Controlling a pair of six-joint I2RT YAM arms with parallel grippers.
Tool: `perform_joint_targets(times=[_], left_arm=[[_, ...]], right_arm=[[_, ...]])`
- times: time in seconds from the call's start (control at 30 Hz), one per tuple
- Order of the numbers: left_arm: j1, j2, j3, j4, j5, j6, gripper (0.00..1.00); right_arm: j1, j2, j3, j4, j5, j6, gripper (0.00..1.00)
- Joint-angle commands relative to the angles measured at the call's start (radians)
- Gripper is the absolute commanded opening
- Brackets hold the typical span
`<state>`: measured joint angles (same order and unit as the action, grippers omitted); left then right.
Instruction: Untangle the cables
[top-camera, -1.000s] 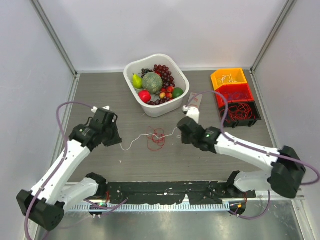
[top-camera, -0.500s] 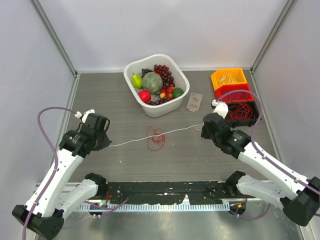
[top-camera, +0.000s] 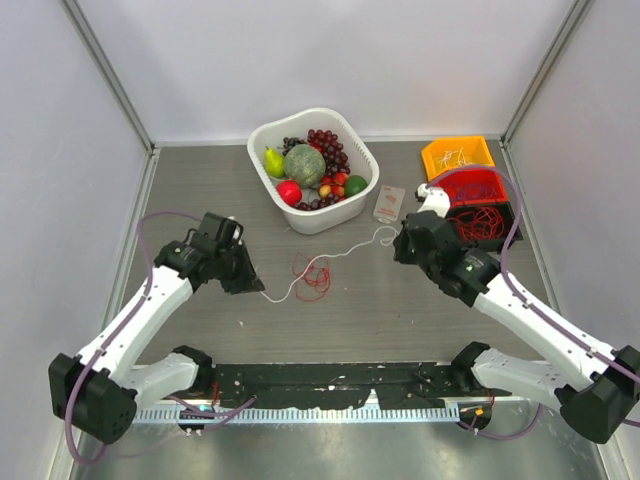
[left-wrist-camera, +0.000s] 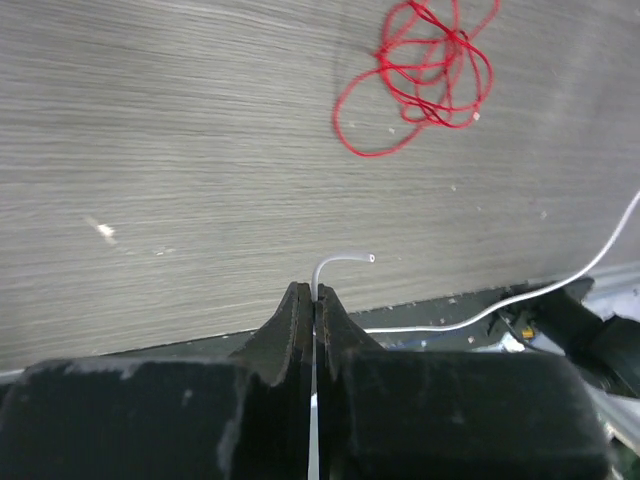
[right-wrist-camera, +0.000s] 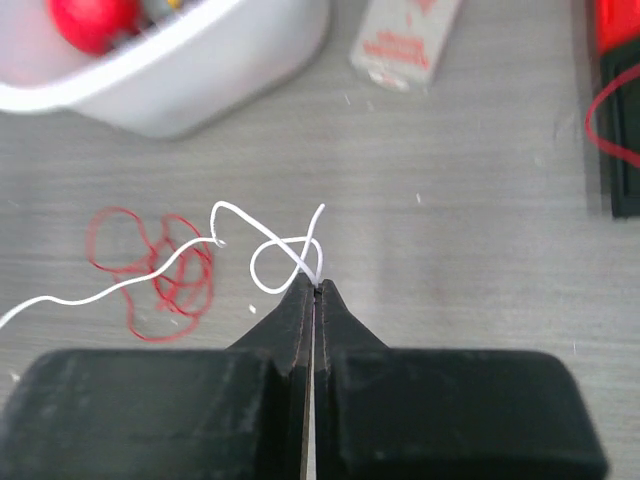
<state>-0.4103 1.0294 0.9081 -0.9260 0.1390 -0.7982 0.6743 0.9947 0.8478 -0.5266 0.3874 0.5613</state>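
A single white cable (top-camera: 340, 253) hangs slack between my two grippers, sagging over the table beside a loose tangle of red cable (top-camera: 313, 277). My left gripper (top-camera: 256, 286) is shut on one end of the white cable, and a short curled tip (left-wrist-camera: 345, 260) sticks out past the left gripper (left-wrist-camera: 315, 296). My right gripper (top-camera: 398, 241) is shut on the other end, where the white cable (right-wrist-camera: 280, 262) forms a small loop just ahead of the right gripper (right-wrist-camera: 314, 286). The red cable (right-wrist-camera: 160, 270) lies flat on the table, untouched. No purple-blue cable shows on the table.
A white basket (top-camera: 325, 218) of fruit stands at the back centre. A small packet (top-camera: 389, 203) lies to its right. At the back right stand an orange bin (top-camera: 457, 155), a red bin (top-camera: 470, 185) and a black bin (top-camera: 483, 222) holding red wires.
Half a second ago the white cable was stretched taut between the grippers. Both grippers have since moved inward, the left one most, and the cable has gone slack.
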Motion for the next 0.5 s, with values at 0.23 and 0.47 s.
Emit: perform_joint_targets(times=[0.23,0.47], left_arm=[[-0.018,0.038,0.092,0.167,0.223,0.062,0.66],[-0.016,-0.090,0.130,0.069,0.131,0.108,0.79]], right_arm=[[-0.058,0.082,0.500,-0.012,0.117,-0.130,0.01],[-0.169,0.214,0.837,-0.067,0.180,-0.189,0.01]])
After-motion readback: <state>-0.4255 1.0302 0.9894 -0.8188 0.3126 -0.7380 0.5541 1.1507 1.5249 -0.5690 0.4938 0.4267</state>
